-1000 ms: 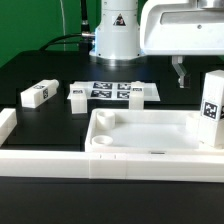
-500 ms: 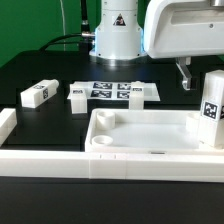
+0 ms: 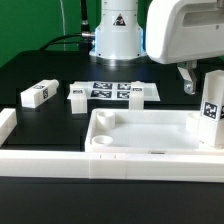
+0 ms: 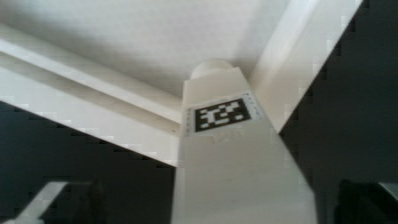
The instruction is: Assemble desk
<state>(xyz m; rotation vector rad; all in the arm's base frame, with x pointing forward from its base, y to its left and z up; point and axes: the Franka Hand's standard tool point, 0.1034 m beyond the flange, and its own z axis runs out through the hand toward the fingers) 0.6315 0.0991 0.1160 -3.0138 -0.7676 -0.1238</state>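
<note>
Desk top (image 3: 150, 138): white matte plastic tray with a raised rim and a round corner socket (image 3: 102, 142). A tagged block leg (image 3: 211, 108) stands upright at the tray's corner on the exterior view's right. It looks socketed but I can't confirm. Other legs (image 3: 78, 97) lie flat beyond the tray, beside the marker board (image 3: 110, 90). Gripper (image 3: 187, 80) hangs over the upright leg, fingers (image 4: 50, 200) spread, holding nothing.

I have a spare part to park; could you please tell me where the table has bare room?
Bare table lies between the leftmost lying leg and the desk top, and between the marker board and the upright leg, though the open gripper hangs there. The row along the marker board is crowded.
</note>
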